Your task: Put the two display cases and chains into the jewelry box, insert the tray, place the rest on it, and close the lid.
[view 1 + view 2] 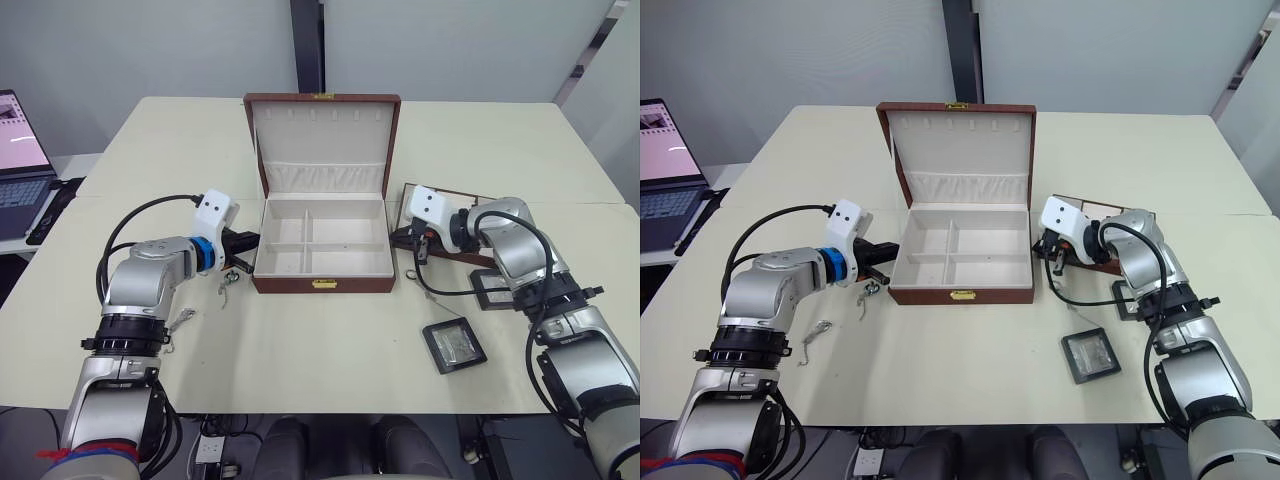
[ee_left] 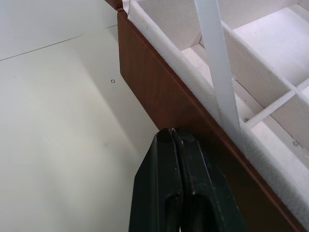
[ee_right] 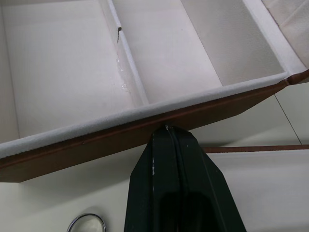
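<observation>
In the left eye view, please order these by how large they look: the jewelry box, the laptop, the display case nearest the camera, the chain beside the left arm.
1. jewelry box
2. laptop, cut off by the picture edge
3. display case
4. chain

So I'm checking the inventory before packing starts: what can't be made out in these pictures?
- The tray: right arm covers most of it in the eye views.
- Second display case: largely behind the right arm; the other display case lies in plain sight.
- Chains beside the jewelry box: too small to count links or clasps.
</observation>
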Robot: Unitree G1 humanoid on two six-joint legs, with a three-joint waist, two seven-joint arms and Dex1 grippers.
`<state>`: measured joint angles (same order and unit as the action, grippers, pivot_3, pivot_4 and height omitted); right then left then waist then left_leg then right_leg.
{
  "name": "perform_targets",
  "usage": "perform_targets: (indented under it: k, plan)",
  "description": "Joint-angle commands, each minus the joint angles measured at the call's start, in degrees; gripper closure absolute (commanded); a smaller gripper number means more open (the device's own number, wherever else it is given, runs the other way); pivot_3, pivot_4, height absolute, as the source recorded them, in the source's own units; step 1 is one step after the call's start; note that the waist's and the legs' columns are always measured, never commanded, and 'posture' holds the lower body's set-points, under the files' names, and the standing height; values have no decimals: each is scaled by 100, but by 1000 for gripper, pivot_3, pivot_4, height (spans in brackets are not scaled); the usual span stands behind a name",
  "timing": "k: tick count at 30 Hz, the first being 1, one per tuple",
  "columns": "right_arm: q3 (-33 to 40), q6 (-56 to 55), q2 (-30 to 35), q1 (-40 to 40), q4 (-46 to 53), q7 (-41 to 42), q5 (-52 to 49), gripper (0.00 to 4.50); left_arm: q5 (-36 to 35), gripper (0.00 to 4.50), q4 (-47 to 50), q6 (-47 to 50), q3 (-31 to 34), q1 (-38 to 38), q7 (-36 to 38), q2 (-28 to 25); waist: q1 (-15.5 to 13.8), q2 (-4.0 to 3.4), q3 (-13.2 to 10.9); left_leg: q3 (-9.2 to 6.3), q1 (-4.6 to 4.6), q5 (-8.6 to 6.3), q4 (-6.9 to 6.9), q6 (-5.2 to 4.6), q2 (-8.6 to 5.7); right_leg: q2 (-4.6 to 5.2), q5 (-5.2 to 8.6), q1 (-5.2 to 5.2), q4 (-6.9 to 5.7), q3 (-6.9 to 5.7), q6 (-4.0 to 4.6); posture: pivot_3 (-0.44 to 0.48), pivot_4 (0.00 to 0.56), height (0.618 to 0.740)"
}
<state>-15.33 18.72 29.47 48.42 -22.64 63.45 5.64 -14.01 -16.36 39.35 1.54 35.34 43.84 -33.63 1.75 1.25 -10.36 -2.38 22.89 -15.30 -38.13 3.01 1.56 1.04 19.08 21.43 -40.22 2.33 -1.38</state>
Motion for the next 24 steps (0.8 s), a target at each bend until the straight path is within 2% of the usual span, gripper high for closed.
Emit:
perform_targets:
  k: [1, 10, 24]
  plan:
    - [-20, -51, -181, 67, 240, 10, -160, 4479, -105, 4500, 128, -111, -80, 181, 117, 177, 0, 0, 0, 0, 0, 0, 0, 0, 0, 0, 0, 0, 0, 0, 0, 0, 150, 740]
    - [-16, -117, -270, 161, 79, -98, -129, 4479, -9, 4500, -110, -246, -18, 358, 70, 319, -2, 0, 0, 0, 0, 1, 0, 1, -1, 0, 0, 0, 0, 0, 0, 0, 150, 740]
    - [-3, 5, -287, 132, 185, -33, -202, 4479, 117, 4500, -396, -517, 88, 399, 98, 227, -1, 0, 0, -1, 0, 1, 0, 1, -1, 0, 0, 0, -1, 0, 0, 0, 150, 740]
